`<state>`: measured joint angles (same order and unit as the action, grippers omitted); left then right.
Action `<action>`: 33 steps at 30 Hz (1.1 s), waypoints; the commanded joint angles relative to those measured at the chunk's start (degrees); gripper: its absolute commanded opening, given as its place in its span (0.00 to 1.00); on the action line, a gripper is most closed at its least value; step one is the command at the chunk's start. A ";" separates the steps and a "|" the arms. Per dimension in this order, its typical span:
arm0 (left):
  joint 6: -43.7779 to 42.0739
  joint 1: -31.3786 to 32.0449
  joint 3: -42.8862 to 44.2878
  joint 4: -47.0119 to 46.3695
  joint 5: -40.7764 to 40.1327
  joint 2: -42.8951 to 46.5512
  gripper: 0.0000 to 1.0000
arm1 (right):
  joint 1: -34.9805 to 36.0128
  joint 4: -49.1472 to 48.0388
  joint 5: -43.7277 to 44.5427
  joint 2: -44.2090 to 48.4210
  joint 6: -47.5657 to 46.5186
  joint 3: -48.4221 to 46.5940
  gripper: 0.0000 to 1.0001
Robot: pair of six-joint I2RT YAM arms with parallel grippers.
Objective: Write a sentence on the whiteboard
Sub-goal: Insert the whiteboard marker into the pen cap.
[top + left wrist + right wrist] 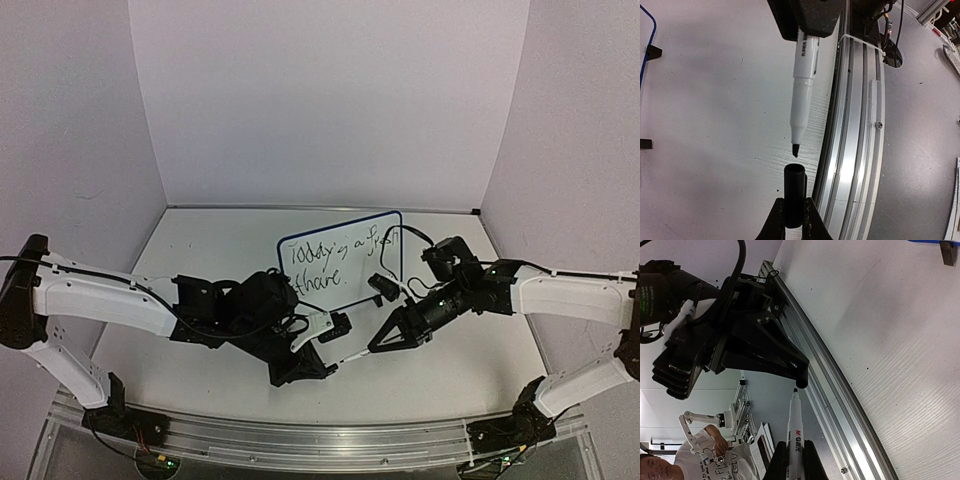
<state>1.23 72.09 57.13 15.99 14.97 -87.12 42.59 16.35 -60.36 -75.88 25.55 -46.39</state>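
Observation:
The whiteboard (345, 250) stands tilted at the middle of the table, its blue rim (649, 30) at the left edge of the left wrist view. The sentence (335, 258) runs across it in two lines of black script. My left gripper (794, 202) is shut on a black marker cap (794, 187) with its open end up. My right gripper (794, 446) is shut on the white marker pen (795, 432). The pen's black tip (795, 150) hangs just short of the cap's mouth, not touching it. In the top view both grippers (325, 365) (385, 345) meet in front of the board.
An aluminium rail (300, 430) runs along the near table edge, close beside the pen and cap (855, 125). The board's two black feet (340, 322) (382, 285) rest on the white tabletop. White enclosure walls (330, 100) close the back and sides.

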 commanded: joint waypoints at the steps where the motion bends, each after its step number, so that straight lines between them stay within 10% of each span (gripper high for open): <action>1: -1.15 0.41 2.78 -0.12 0.98 -0.49 0.00 | 0.50 -1.86 -1.31 -1.04 -0.76 -2.10 0.00; 33: -2.14 0.61 3.09 -0.90 1.08 -1.04 0.00 | 1.28 -2.47 -2.66 -3.07 -1.14 -1.49 0.00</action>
<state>-0.23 72.44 57.43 16.04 15.92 -88.31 43.44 15.44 -61.94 -78.54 25.47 -46.41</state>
